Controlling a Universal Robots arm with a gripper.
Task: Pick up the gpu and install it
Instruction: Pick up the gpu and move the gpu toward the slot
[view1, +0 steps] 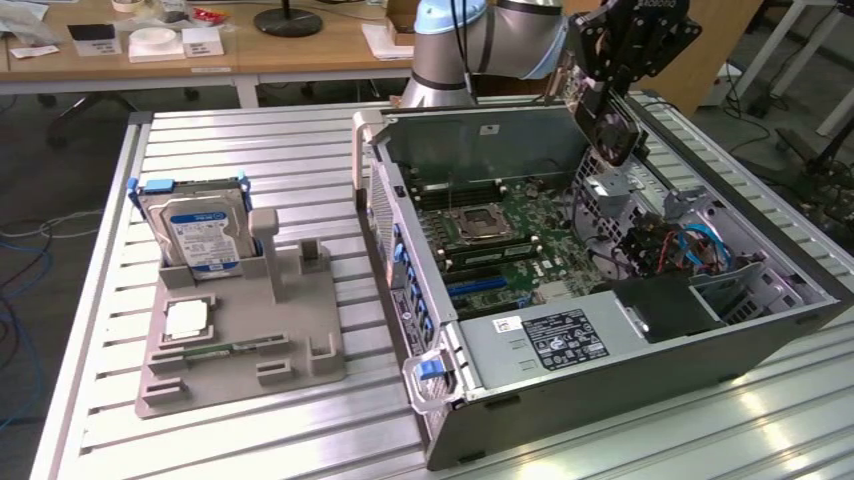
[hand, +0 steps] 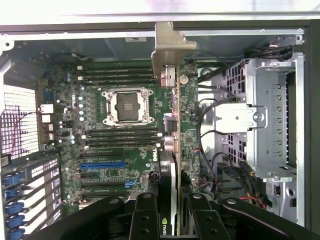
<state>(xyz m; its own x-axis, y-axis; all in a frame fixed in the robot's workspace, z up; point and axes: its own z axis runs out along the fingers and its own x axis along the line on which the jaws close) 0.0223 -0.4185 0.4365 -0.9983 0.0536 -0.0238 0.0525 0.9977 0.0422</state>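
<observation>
On the exterior view's left, the grey holder (view1: 240, 345) on the surface (view1: 267, 140) carries the hard drive (view1: 200, 235). Rightward, the hand (view1: 607, 95) pinches the gpu (view1: 614, 128) above the open computer case (view1: 627, 345). So the gpu is picked up but not yet seated on the motherboard (hand: 125, 167).

**Bare metal, dull plastic, a gloss of green**

The table (view1: 267, 150) is ribbed aluminium, brushed and catching the light. The computer case (view1: 641, 390) is grey sheet metal, mostly matt. Inside it, the motherboard (hand: 125, 165) is lacquered green with a slight sheen. The gpu (hand: 169, 185) carries a dull silver metal bracket (hand: 167, 45). The parts holder (view1: 254, 350) looks like matt grey plastic, and the desk (view1: 307, 55) behind is pale wood.
</observation>
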